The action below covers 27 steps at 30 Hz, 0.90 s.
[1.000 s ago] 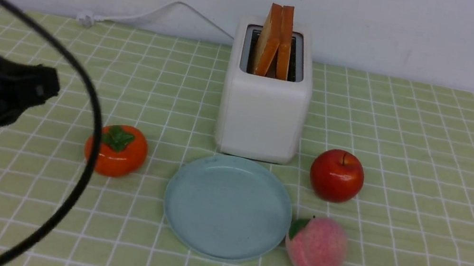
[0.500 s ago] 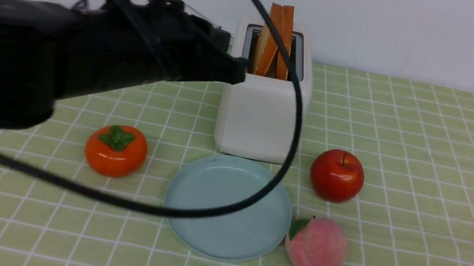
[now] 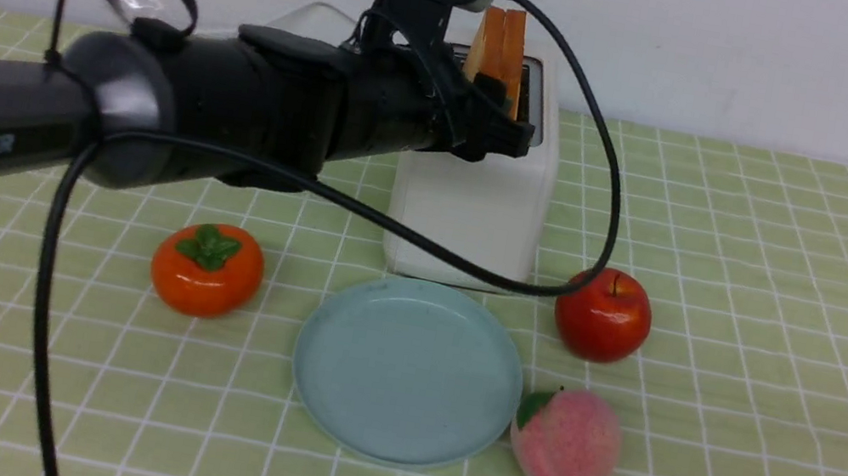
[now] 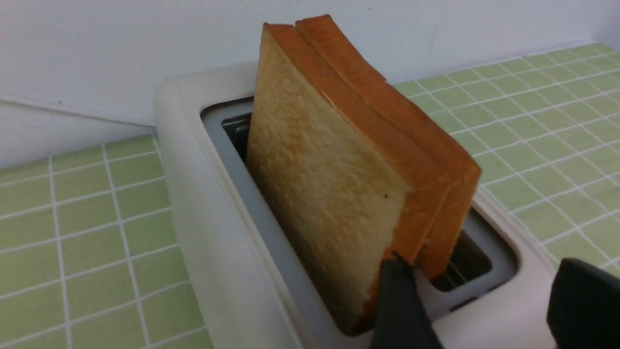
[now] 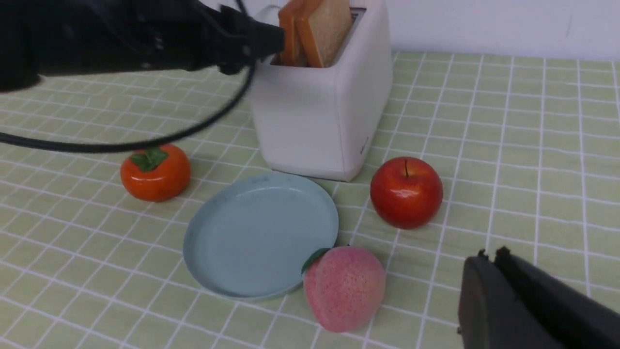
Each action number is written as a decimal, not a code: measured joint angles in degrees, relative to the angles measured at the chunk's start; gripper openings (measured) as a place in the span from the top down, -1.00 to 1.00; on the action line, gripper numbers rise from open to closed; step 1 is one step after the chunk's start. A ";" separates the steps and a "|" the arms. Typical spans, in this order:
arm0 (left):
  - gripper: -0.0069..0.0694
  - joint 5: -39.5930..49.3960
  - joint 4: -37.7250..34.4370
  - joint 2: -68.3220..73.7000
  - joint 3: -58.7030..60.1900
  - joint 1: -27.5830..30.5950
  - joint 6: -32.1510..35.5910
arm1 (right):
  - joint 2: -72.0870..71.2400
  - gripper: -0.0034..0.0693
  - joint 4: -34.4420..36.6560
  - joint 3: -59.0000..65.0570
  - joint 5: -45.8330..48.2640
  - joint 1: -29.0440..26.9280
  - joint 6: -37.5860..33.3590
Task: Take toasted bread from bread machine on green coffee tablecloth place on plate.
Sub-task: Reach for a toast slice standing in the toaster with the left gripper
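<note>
Green gridded tablecloth (image 3: 759,346) — white bread machine (image 3: 471,211), left arm (image 3: 153,106) lettered "PiPER"

Plain white wall (image 3: 765,54), slightly marked, soft even light

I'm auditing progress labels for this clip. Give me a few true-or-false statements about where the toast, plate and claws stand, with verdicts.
1. Both slices of toasted bread stand in the bread machine. True.
2. A slice lies on the plate. False: the plate holds nothing.
3. The left claw is clamped on the toast. False: its jaws stand open at the slices' edge.
4. The right claw is shut. True.
5. The apple sits left of the plate. False: it is on the robot's right.
</note>
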 joint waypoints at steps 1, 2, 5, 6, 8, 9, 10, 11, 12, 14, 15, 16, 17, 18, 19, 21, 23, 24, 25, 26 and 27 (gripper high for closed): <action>-0.25 -1.06 0.00 1.07 -0.93 0.01 0.28 | 0.00 0.85 0.26 0.00 0.00 0.00 -0.65; -0.25 -2.27 0.00 2.02 -1.76 0.01 0.39 | 0.00 0.85 0.55 0.00 0.00 0.00 -0.96; -0.23 -4.91 0.26 4.03 -3.69 0.01 0.50 | 0.00 0.85 1.49 0.00 0.00 0.00 -1.48; -0.22 -5.10 0.56 4.43 -4.11 0.01 0.50 | 0.00 0.85 1.64 0.00 0.00 0.00 -1.65; -0.18 -5.16 1.71 5.00 -4.91 0.01 0.50 | 0.00 0.84 1.69 0.00 -0.15 0.00 -1.81; -0.18 -5.16 1.80 5.06 -4.97 0.01 0.50 | 0.00 0.84 1.69 0.00 -0.15 0.00 -1.81; -0.17 -5.11 2.13 5.11 -5.22 0.01 0.50 | 0.00 0.84 1.69 0.00 -0.27 0.00 -1.81; -0.15 -5.11 2.37 5.11 -5.69 -0.01 0.50 | 0.00 0.84 1.69 0.00 -0.40 0.00 -1.83; -0.14 -5.17 2.43 5.11 -5.96 -0.01 0.50 | 0.00 0.84 1.69 0.00 -0.40 0.00 -1.83; -0.13 -5.36 2.74 5.11 -6.40 -0.01 0.50 | 0.00 0.83 1.71 0.00 -0.45 0.00 -1.83; -0.12 -5.39 2.96 5.11 -6.63 -0.01 0.50 | 0.00 0.83 1.81 0.00 -0.45 0.00 -1.83; -0.12 -5.44 3.03 5.19 -6.82 -0.01 0.50 | 0.00 0.82 1.95 0.00 -0.45 0.00 -1.83; -0.12 -5.43 3.09 5.40 -7.17 -0.01 0.50 | 0.00 0.82 2.23 0.00 -0.45 0.00 -1.83; -0.12 -5.43 3.09 5.47 -7.29 -0.01 0.50 | 0.00 0.82 2.23 0.00 -0.45 0.00 -1.83; -0.12 -5.43 3.23 5.54 -7.43 -0.01 0.50 | 0.00 0.82 2.37 0.00 -0.45 0.00 -1.83; -0.12 -5.02 3.56 5.84 -7.56 -0.01 0.50 | 0.00 0.82 2.55 0.00 -0.80 0.00 -1.87; -0.12 -4.97 3.68 6.21 -7.56 -0.01 0.50 | 0.00 0.82 2.61 0.00 -0.83 0.00 -1.87; -0.12 -4.97 3.68 6.27 -7.56 -0.01 0.50 | 0.00 0.82 2.61 0.00 -0.83 0.00 -1.87; -0.12 -5.29 3.68 6.77 -7.88 -0.01 0.50 | 0.00 0.82 2.76 0.00 -0.83 0.00 -1.87; -0.12 -5.69 3.68 7.16 -8.19 -0.01 0.50 | 0.00 0.82 2.92 0.00 -0.83 0.00 -1.87; -0.12 -6.15 3.68 7.49 -8.52 -0.01 0.50 | 0.00 0.82 3.00 0.00 -0.83 0.00 -1.87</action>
